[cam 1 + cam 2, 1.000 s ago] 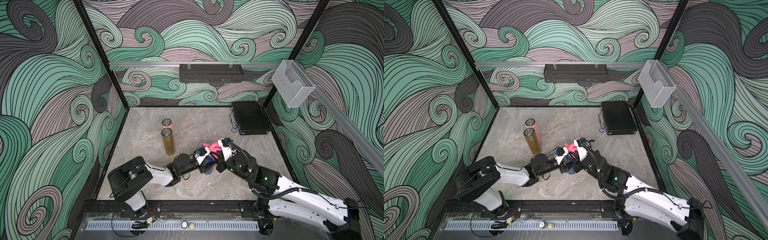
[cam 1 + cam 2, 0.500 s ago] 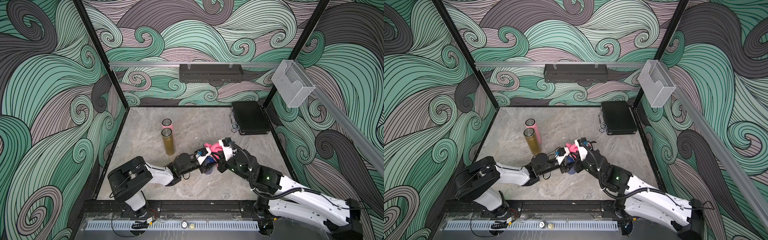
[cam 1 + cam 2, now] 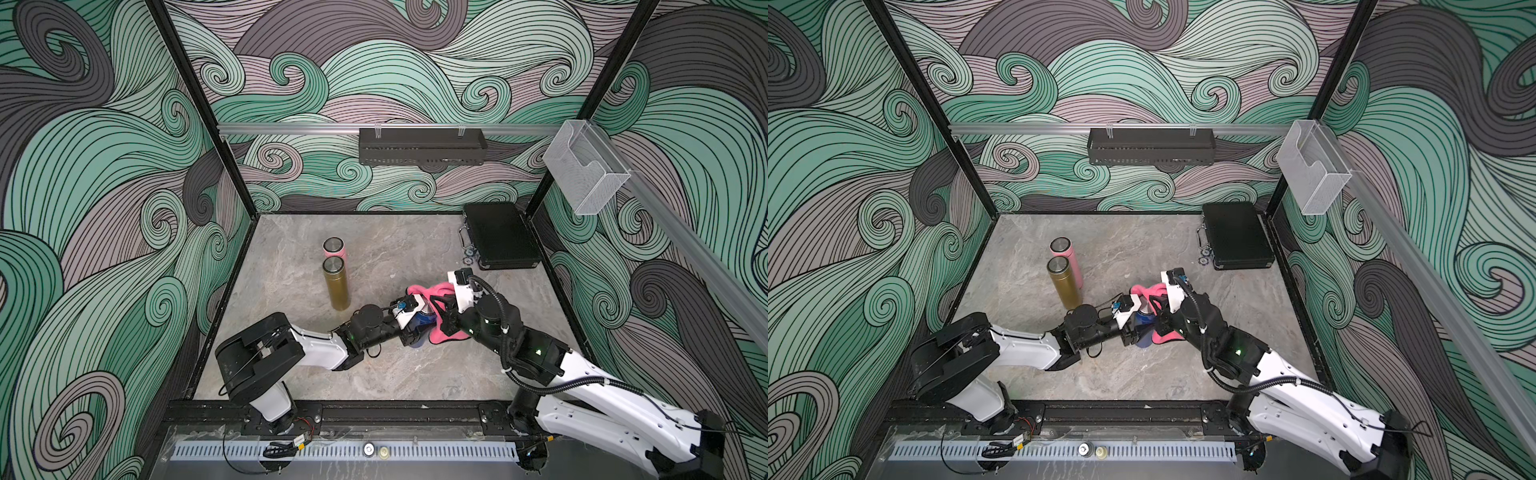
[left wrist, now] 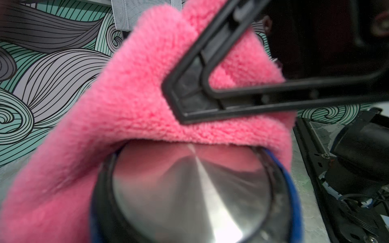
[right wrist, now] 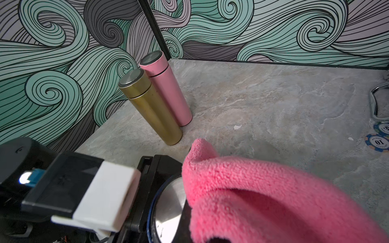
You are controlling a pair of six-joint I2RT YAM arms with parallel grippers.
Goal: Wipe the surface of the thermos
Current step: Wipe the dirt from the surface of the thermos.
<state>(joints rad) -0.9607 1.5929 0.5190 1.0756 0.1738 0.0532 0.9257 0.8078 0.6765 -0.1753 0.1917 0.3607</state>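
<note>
A blue thermos (image 3: pixel 423 321) with a steel lid (image 4: pixel 189 189) stands near the table's middle in both top views, and my left gripper (image 3: pixel 415 330) is shut on its body from the left. My right gripper (image 3: pixel 441 312) comes in from the right, shut on a pink cloth (image 3: pixel 432 291). The cloth drapes over the far side of the thermos (image 3: pixel 1144 330) and its lid edge (image 5: pixel 170 206). In the left wrist view, the right gripper's black fingers (image 4: pixel 185 101) press into the cloth (image 4: pixel 126 105) just above the lid. The thermos body is mostly hidden by both grippers and the cloth (image 5: pixel 252 199).
A gold thermos (image 3: pixel 337 286) and a pink thermos (image 3: pixel 334 249) stand together to the back left. A black case (image 3: pixel 500 235) lies at the back right with poker chips (image 5: pixel 376 143) beside it. A black shelf (image 3: pixel 422 145) and a clear holder (image 3: pixel 582 170) hang on the walls.
My right gripper with the pink cloth has shifted slightly toward the back against the thermos. The left gripper and the thermos have stayed in place.
</note>
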